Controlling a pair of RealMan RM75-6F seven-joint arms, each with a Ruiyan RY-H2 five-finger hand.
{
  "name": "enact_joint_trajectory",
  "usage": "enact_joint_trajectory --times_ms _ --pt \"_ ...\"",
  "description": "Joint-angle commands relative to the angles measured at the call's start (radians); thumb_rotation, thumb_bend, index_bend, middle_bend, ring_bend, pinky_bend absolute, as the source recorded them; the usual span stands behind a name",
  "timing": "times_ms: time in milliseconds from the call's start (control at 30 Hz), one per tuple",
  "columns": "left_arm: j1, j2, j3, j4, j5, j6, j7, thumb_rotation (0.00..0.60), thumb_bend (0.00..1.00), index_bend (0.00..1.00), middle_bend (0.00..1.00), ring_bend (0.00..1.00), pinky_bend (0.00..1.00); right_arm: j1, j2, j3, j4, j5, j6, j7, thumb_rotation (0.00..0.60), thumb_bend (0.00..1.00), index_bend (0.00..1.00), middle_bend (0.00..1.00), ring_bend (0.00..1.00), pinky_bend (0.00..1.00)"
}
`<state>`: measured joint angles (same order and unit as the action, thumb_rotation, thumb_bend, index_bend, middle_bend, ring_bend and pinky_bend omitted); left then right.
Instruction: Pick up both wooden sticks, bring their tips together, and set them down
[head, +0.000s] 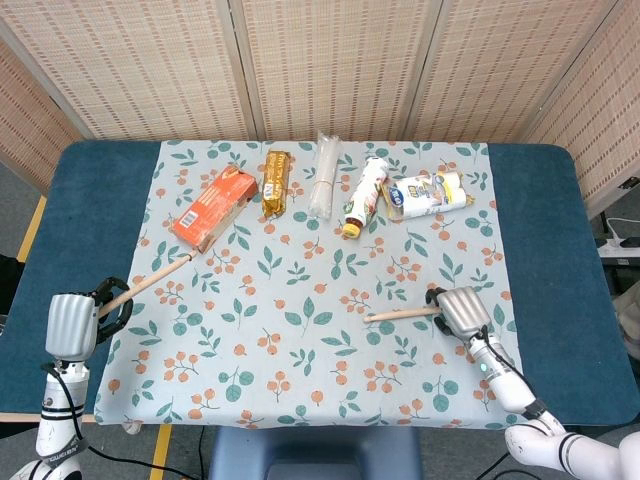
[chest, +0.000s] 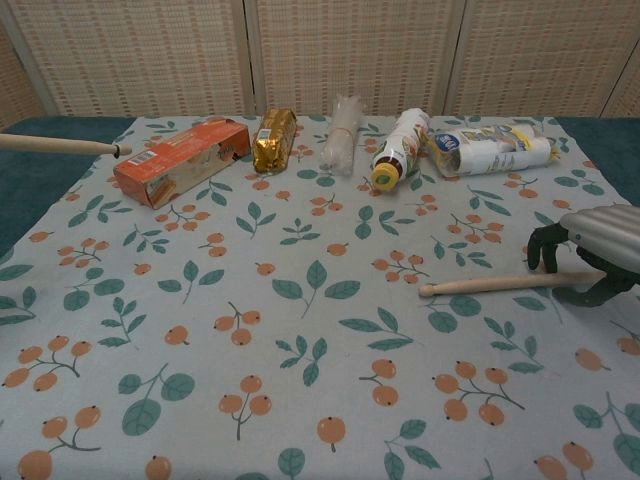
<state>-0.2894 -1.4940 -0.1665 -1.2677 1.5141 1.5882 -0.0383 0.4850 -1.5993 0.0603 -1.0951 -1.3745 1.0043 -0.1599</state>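
My left hand at the table's near left edge grips one wooden stick. That stick slants up toward the orange carton. In the chest view the left stick comes in from the left edge, nearly level, its tip just short of the carton. The other wooden stick lies flat on the floral cloth at the right, tip pointing left. My right hand arches over its thick end with the fingers uncurled and apart from the thumb. The head view shows the same hand and stick.
Along the back of the cloth lie a gold packet, a clear wrapped roll, a bottle with a yellow cap and a white pouch. Blue tabletop borders the cloth on both sides.
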Motion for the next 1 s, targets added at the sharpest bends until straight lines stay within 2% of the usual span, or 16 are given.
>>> enact_joint_trajectory --times_ms 33,133,333,433,567,667,867,1000 --pt "0.002 0.001 -0.001 0.003 -0.003 -0.001 -0.006 0.600 0.41 0.73 0.92 1.00 1.00 0.002 -0.019 -0.002 0.025 -0.004 0.003 -0.008 0.600 0.28 0.42 0.44 0.87 0.98" --pt "0.005 0.003 0.000 0.002 -0.004 0.001 -0.012 0.600 0.41 0.73 0.92 1.00 1.00 0.002 -0.037 -0.003 0.051 -0.007 0.009 -0.017 0.600 0.28 0.44 0.44 0.87 0.98" --pt "0.010 0.007 0.002 -0.001 -0.005 0.003 -0.018 0.600 0.41 0.73 0.92 1.00 1.00 -0.004 -0.067 -0.005 0.095 -0.015 0.029 -0.024 0.600 0.31 0.54 0.46 0.88 1.00" --pt "0.011 0.008 0.002 -0.004 -0.003 0.004 -0.016 0.600 0.41 0.73 0.92 1.00 1.00 -0.008 -0.073 -0.006 0.109 -0.022 0.043 -0.024 0.600 0.45 0.59 0.51 0.89 1.00" --pt "0.012 0.006 0.000 -0.009 -0.003 0.008 -0.020 0.600 0.41 0.73 0.92 1.00 1.00 -0.012 -0.068 -0.005 0.107 -0.030 0.059 -0.009 0.600 0.73 0.65 0.56 0.89 1.00" --pt "0.012 0.002 -0.005 -0.012 -0.003 0.014 -0.025 0.600 0.41 0.73 0.92 1.00 1.00 -0.016 -0.060 -0.003 0.099 -0.038 0.075 0.009 0.600 0.86 0.70 0.59 0.89 1.00" --pt "0.012 -0.011 -0.016 -0.026 -0.013 0.018 -0.072 0.600 0.41 0.73 0.92 1.00 1.00 -0.028 -0.032 0.004 0.069 -0.056 0.121 0.051 0.600 1.00 0.78 0.63 0.89 1.00" --pt "0.009 -0.020 -0.027 -0.044 -0.032 0.002 -0.120 0.600 0.41 0.73 0.92 1.00 1.00 -0.039 0.008 0.018 0.020 -0.073 0.173 0.095 0.600 1.00 0.78 0.63 0.89 1.00"
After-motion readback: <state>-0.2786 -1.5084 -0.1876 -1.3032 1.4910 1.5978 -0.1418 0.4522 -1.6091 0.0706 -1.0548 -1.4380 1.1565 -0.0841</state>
